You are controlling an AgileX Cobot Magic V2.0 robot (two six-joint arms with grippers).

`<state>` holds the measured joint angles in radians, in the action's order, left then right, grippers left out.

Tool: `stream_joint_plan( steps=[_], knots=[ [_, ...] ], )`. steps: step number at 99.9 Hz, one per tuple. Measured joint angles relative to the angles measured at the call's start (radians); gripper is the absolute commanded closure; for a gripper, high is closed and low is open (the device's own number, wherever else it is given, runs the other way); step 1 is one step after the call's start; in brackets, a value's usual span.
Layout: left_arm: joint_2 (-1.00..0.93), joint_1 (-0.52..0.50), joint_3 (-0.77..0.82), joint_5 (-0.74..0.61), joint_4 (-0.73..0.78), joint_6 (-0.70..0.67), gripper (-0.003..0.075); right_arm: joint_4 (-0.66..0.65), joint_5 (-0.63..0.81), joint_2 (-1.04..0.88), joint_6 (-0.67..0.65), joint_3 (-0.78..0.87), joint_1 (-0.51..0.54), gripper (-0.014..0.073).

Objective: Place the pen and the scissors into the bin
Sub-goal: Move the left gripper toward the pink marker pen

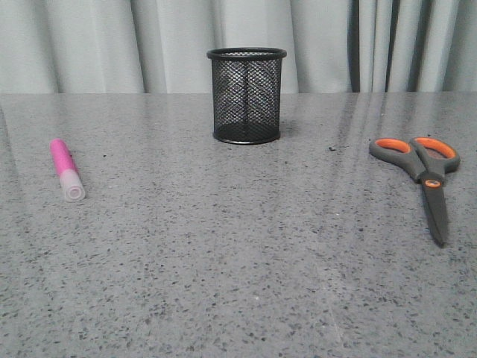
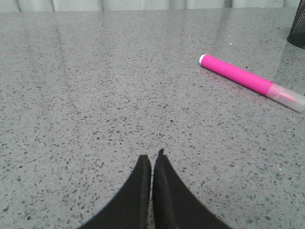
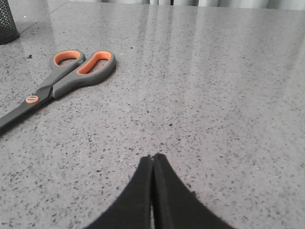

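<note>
Pen (image 1: pixel 66 170) lies flat on tabletop (image 1: pixel 238 246) at left, cap end toward robot, well apart from left pincer (image 2: pixel 152 160), which is closed and empty. Scissors (image 1: pixel 425 175) lie at right, blades pointing toward robot, away from right pincer (image 3: pixel 152 160), likewise closed, empty; bin (image 1: pixel 247 95) upright between them, farther back

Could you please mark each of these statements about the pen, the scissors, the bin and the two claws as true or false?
1. The pen lies flat on the table, left of the bin. True.
2. The scissors are already inside the bin. False: they lie on the table to the bin's right, blades closed.
3. The left claw is shut and holds nothing. True.
4. The right claw grips the scissors. False: it is shut, empty and apart from them.
5. The bin lies tipped on its side. False: it stands upright, and nothing shows inside it.
</note>
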<state>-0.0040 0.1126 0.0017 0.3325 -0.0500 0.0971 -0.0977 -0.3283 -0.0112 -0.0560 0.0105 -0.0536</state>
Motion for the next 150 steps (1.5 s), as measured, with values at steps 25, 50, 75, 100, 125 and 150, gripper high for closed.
stream_joint_plan(
  steps=[25,50,75,100,125,150],
  knots=[
    [0.0,0.0,0.0,0.0,0.0,0.0,0.0739,0.0,0.0,0.0,0.0,0.0,0.0,0.0664],
    [0.0,0.0,0.0,0.0,0.0,0.0,0.0739,0.0,0.0,0.0,0.0,0.0,0.0,0.0664],
    [0.0,0.0,0.0,0.0,0.0,0.0,0.0739,-0.002,0.016,0.0,0.0,0.0,0.0,0.0664],
    [0.0,0.0,0.0,-0.007,-0.039,0.0,0.0739,0.074,0.328,0.0,0.0,0.0,0.0,0.0663],
    [0.0,0.0,0.0,-0.224,-0.542,0.0,0.0739,0.249,0.441,0.0,0.0,0.0,0.0,0.0662],
    [0.0,0.0,0.0,-0.369,-1.025,0.0,0.0739,0.311,0.481,0.0,-0.026,-0.004,0.0,0.0662]
  ],
)
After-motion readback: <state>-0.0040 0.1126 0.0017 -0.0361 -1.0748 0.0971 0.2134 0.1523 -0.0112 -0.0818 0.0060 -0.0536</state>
